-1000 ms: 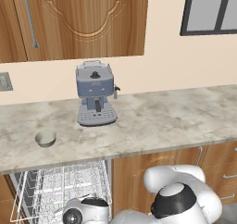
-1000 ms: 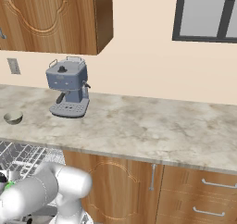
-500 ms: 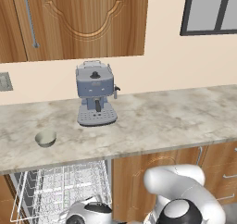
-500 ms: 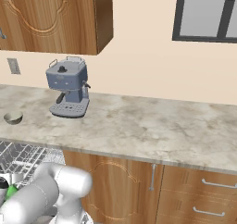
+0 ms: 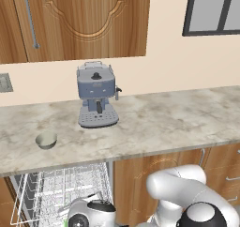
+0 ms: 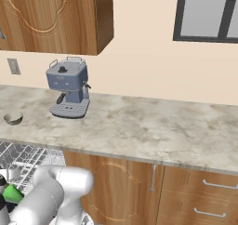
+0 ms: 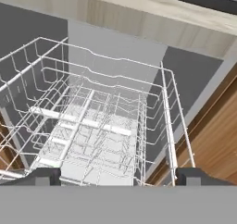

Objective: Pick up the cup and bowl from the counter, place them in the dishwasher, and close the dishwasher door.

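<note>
So the gripper is spread wide right now, with the two dark fingertips far apart at the bottom of the hand view and nothing between them. It hangs just above the white wire rack of the dishwasher, looking down into the tines. No dishes show in the stretch of rack the hand camera sees.

The cup is a bit of bright green at the left edge of the right base view, low down beside the arm and next to the rack. I can't tell if it's seated in the rack or just lying near it, since the arm covers most of it.

The bowl sits on the counter, to the left of the coffee machine and close to the front edge, roughly above the open dishwasher. From the right it's the small round thing at the far left of the counter.

In the left base view the rack is pulled out under the counter edge, and the arm's wrist is low in front of it. Wooden wall cabinets hang above and a window is at top right.
</note>
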Controlling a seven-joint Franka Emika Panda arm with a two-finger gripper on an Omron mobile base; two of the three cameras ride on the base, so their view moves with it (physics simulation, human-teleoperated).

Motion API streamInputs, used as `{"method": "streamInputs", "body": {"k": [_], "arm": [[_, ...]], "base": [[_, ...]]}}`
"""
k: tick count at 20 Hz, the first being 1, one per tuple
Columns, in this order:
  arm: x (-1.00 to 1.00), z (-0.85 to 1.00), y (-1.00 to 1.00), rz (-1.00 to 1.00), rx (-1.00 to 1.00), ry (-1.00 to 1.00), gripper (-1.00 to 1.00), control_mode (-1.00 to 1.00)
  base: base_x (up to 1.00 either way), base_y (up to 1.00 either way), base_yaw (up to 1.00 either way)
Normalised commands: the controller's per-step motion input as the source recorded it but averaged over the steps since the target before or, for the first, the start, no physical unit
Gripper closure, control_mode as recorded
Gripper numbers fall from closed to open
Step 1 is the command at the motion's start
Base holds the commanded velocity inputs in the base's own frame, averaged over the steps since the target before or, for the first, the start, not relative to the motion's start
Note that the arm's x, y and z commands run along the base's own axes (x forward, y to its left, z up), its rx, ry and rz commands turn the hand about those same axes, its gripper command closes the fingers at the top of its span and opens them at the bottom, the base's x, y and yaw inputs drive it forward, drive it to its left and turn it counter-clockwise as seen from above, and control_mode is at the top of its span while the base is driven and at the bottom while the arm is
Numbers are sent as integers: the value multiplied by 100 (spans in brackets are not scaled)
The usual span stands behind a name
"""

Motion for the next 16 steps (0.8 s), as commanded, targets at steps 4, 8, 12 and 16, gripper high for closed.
{"method": "streamInputs", "body": {"k": [4, 8, 12, 16], "arm": [[0, 19, 26, 0, 13, 0, -100, -100], [0, 9, 31, 0, 10, 0, -100, -100], [0, 14, 31, 0, 18, 0, -100, -100], [0, 34, 19, 0, 25, 1, -100, -100]], "base": [[0, 0, 0], [0, 0, 0], [0, 0, 0], [0, 0, 0]]}}
